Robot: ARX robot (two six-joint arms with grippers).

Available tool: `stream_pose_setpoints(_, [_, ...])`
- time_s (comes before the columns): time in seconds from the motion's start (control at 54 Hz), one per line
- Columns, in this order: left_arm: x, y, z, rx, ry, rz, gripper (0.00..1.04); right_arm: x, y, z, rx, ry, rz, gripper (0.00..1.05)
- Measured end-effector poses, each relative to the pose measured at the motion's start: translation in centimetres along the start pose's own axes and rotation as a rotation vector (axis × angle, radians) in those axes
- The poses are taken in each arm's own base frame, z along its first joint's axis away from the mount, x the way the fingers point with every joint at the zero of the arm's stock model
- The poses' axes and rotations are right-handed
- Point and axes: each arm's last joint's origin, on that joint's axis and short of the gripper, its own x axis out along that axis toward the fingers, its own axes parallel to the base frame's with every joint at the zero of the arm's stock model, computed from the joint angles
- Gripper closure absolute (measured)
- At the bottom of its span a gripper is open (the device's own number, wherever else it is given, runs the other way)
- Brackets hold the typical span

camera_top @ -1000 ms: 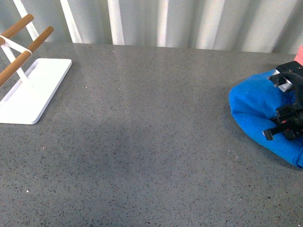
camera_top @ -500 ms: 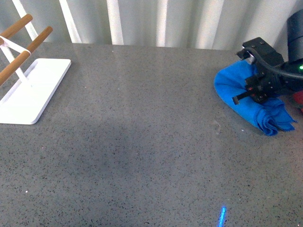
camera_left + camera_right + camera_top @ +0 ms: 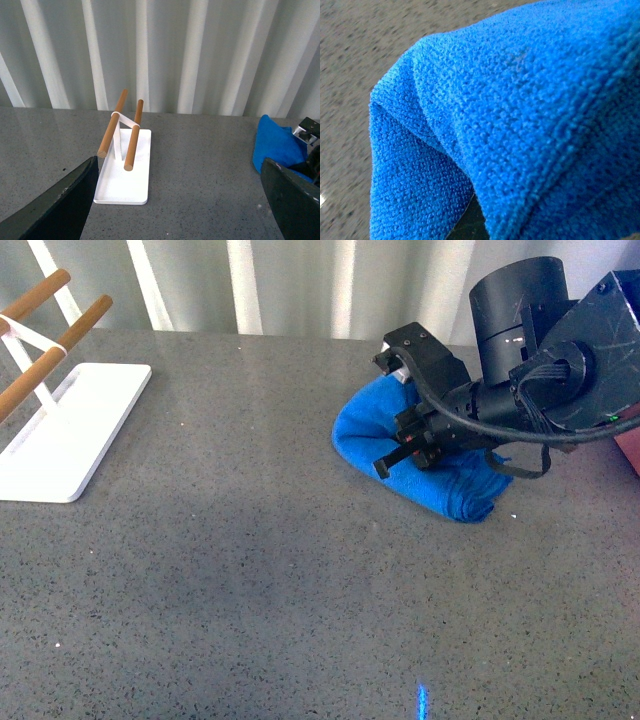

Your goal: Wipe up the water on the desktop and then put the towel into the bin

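- Three views, one step: wiping.
- Front: towel point(image 3: 440, 485) bunched on the desktop point(image 3: 250, 570), right of centre. The right gripper point(image 3: 410, 440) is sunk in its top, apparently closed on a fold. Bin point(image 3: 631, 448) a sliver at the right edge, rack point(image 3: 60, 430) far left. No water discernible.
- Left wrist: left gripper point(image 3: 178, 165) spread wide, empty, well apart from the towel.
- Right wrist: towel fills most of the frame (one fold raised off the stone).
- Handling, judged: press flatter so more cloth touches, sweep in slow overlapping passes, grip firm.
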Motion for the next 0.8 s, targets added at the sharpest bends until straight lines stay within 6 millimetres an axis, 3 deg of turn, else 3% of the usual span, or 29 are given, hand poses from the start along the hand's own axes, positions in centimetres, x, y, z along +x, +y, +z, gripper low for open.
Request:
stream_pose_setpoints(0.111, [0.0,0.0,0.0,0.0,0.0,0.0,0.07,-1.7,1.4,-1.7,-0.028,0.017,0.048,1.02])
stream_pose_setpoints(0.222, [0.0,0.0,0.0,0.0,0.0,0.0,0.07,-4.7,2.1,-4.4,-0.045,0.048,0.087,1.02])
stream_pose_setpoints(0.426, [0.0,0.0,0.0,0.0,0.0,0.0,0.07,-8.9,0.6,-6.4,-0.079,0.077,0.007,1.02])
stream_pose_setpoints(0.537, [0.0,0.0,0.0,0.0,0.0,0.0,0.07,-11.3,-1.4,-6.0,-0.101,0.061,-0.075,1.02])
stream_pose_setpoints(0.667, [0.0,0.0,0.0,0.0,0.0,0.0,0.07,-12.9,-2.3,-4.8,-0.113,0.038,-0.108,1.02])
stream_pose_setpoints(0.722, [0.0,0.0,0.0,0.0,0.0,0.0,0.07,-13.8,-2.8,-3.5,-0.125,0.009,-0.124,1.02])
stream_pose_setpoints(0.796, [0.0,0.0,0.0,0.0,0.0,0.0,0.07,-15.6,-3.4,-0.1,-0.163,-0.065,-0.154,1.02])
